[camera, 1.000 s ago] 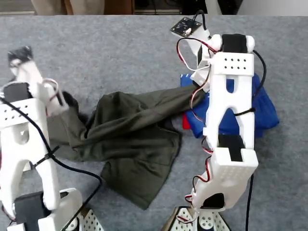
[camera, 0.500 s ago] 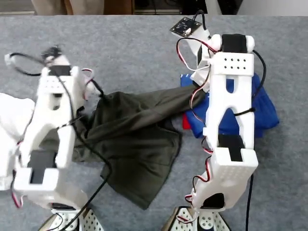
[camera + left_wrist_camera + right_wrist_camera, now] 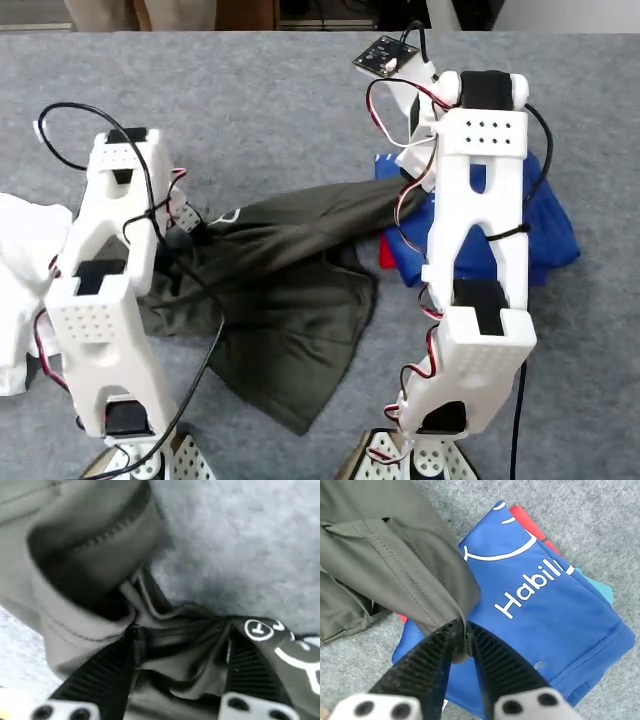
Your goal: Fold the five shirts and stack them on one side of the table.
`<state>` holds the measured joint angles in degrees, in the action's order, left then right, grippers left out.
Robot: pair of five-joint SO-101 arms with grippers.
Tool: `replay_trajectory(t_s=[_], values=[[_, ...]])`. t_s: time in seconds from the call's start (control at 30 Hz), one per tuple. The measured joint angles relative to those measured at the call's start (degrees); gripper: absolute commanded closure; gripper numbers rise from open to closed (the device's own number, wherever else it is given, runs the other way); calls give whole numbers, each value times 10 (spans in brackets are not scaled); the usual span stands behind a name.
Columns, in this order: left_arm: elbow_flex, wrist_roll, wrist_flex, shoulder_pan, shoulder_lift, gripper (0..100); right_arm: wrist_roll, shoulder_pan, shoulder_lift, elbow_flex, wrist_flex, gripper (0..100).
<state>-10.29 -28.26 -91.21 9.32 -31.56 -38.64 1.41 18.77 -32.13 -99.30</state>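
From above, a big dark green cloth shirt (image 3: 290,290) lies bunched up in the middle of the fuzzy grey table (image 3: 260,100). One long part of it stretches across to the right side. The left arm (image 3: 100,300) bends over the shirt's left end, and the left gripper (image 3: 188,225) sits down on the cloth there. A crumpled white shirt (image 3: 25,240) lies at the table's left edge, just beside that arm. On the right, a folded blue shirt with white letters (image 3: 555,225) lies under the right arm (image 3: 480,200). A bit of a red shirt (image 3: 386,255) peeks out from under the blue one. The long part of the green shirt ends at this pile.

The left wrist view looks close at the black ridged fingers (image 3: 105,680) of the left gripper. They are open around a thick fold of the green shirt, and the grey table shows past it.

In the right wrist view, the right gripper (image 3: 461,630) pinches the thin edge of the green shirt tight between its two fingers. The edge hangs right over the blue shirt. A light blue-green shirt (image 3: 602,592) shows at the pile's far edge.
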Motion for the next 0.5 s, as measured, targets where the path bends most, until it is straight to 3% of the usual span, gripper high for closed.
replay_trajectory(t_s=[0.17,0.5], values=[[-36,-42,-12,33,-13,740,0,0,0,0,0,994],[-160,-51,-78,98,-14,736,0,0,0,0,0,994]])
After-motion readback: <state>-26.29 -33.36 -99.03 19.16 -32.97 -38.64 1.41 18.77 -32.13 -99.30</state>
